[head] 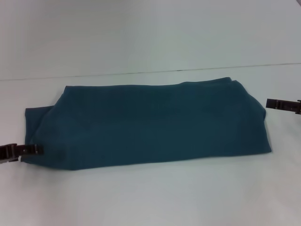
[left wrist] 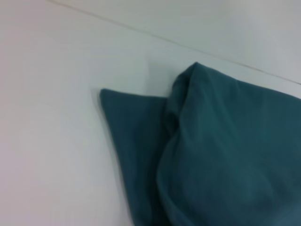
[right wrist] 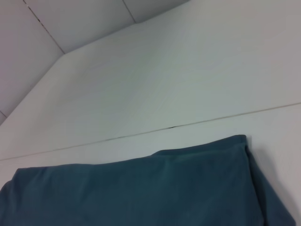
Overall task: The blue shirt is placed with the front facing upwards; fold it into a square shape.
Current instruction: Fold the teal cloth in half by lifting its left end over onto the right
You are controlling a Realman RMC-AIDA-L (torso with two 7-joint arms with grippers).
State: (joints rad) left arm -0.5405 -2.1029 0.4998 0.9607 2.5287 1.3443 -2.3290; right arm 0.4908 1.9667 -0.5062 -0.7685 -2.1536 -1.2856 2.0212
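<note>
Soft, even overhead light washes the white table [head: 150,197] pale, with no hard glare. The blue shirt [head: 150,125] casts only a thin faint shadow along its near edge. The left wrist view is blurred; folds there look smeared

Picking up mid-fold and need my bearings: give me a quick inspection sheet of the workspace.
Surface: white table, with a thin seam line running behind the shirt.
Job's things: blue shirt folded into a long band lying across the table, lettering hidden.
Clutter: nothing seen.
Grippers: left hand at the shirt's left end, low; right hand just off its right end.
Cables: nothing seen.
Surroundings: plain white surface beyond the seam.
</note>
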